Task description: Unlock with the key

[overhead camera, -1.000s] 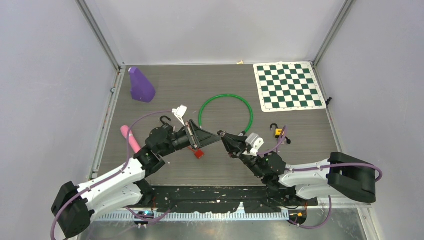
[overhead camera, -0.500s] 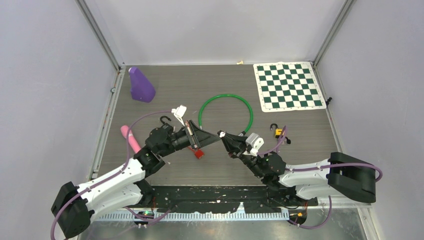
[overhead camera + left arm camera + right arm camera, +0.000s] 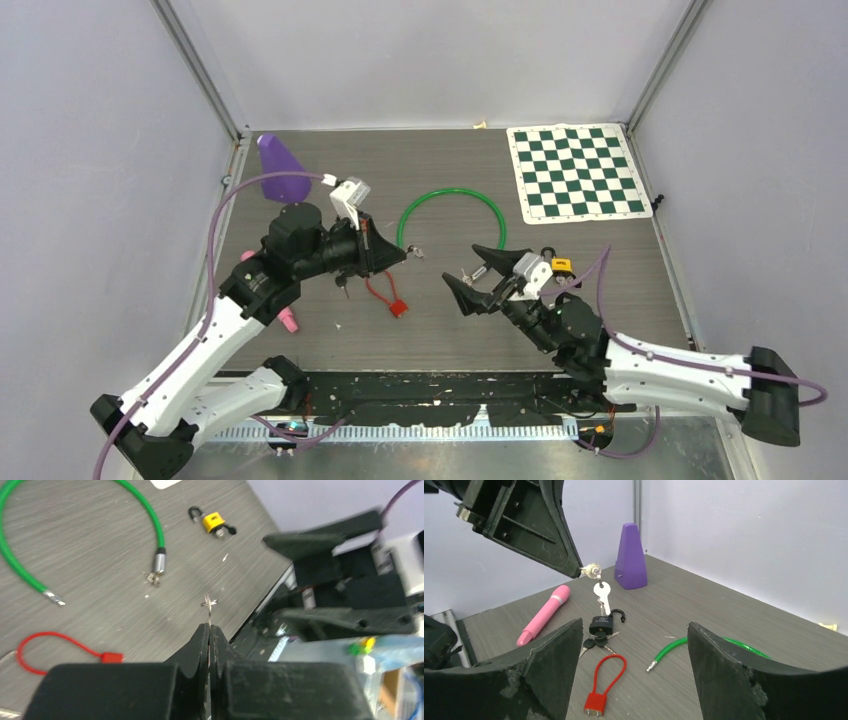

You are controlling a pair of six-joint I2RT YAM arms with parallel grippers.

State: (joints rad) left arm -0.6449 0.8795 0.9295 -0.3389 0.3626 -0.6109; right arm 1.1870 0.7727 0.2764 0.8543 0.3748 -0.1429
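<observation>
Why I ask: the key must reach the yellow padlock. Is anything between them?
Nothing visible. In the left wrist view bare table runs from the key in the left claw to the yellow padlock; the open right claw hangs just beside that line, the green cable's end opposite.

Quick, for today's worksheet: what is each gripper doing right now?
Left gripper: jaws shut on the key.
Right gripper: jaws open, holding nothing.
</observation>
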